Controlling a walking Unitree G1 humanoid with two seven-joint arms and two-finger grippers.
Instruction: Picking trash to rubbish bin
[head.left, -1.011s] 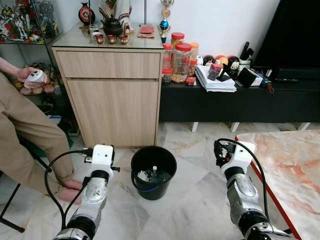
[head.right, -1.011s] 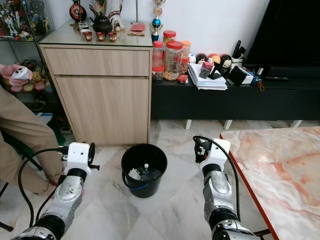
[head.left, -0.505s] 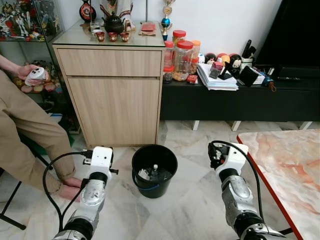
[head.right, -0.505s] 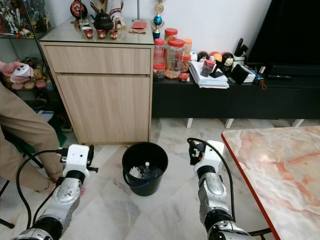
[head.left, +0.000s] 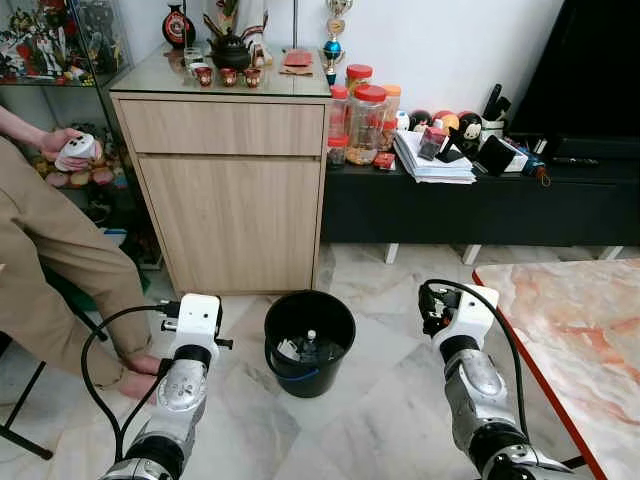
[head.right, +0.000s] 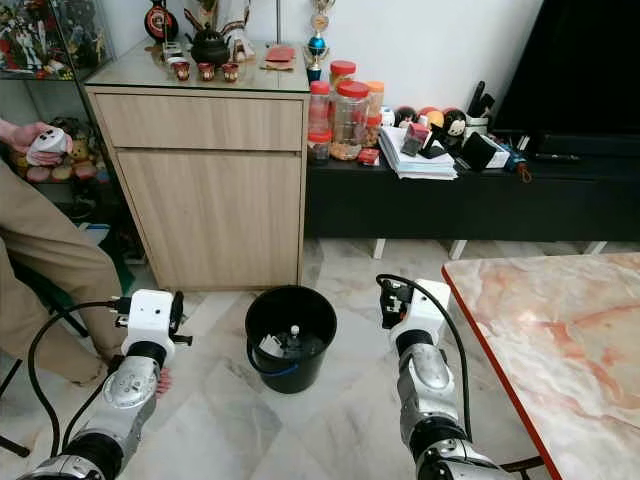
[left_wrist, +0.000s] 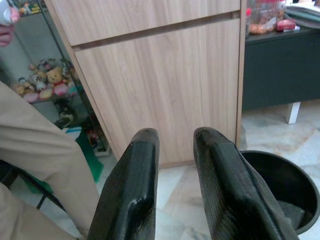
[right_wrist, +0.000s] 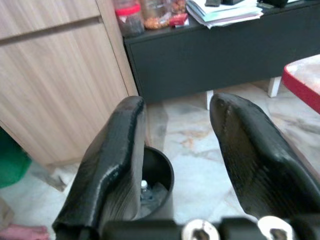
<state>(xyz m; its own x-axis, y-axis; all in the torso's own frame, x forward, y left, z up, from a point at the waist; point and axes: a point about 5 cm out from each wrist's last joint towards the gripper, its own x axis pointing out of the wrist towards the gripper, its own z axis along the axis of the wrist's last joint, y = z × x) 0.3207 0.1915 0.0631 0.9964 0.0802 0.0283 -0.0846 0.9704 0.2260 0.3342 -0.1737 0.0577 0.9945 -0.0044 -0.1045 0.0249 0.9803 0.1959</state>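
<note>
Two claws hang over the pale marble floor (head.left: 360, 420), one at each side of the round black plastic rubbish bin (head.left: 309, 342). The left claw (left_wrist: 175, 190) has its fingers slightly parted with nothing between them; the bin's rim sits just beyond and to the side of its fingertips. The right claw (right_wrist: 180, 165) is spread wider, also empty, and the bin lies ahead between its fingers, a little below them.

Inside the bin some trash (head.right: 285, 343) already rests at the bottom: a small clear bottle with a white cap and crumpled pale scraps. So part of the job looks done. No loose rubbish can be made out on the floor near either claw, so what is left, if anything, would have to be found elsewhere; I judge the robot is between pickups or near the end.

Beyond the left claw stands a light wooden cabinet (head.left: 232, 190), and past the right claw a red-edged marble tabletop (head.left: 580, 330). A seated person in tan trousers (head.left: 50, 260) is beside the left claw.

No brand, label or writing is legible on the bin, the bottle or the jars.
</note>
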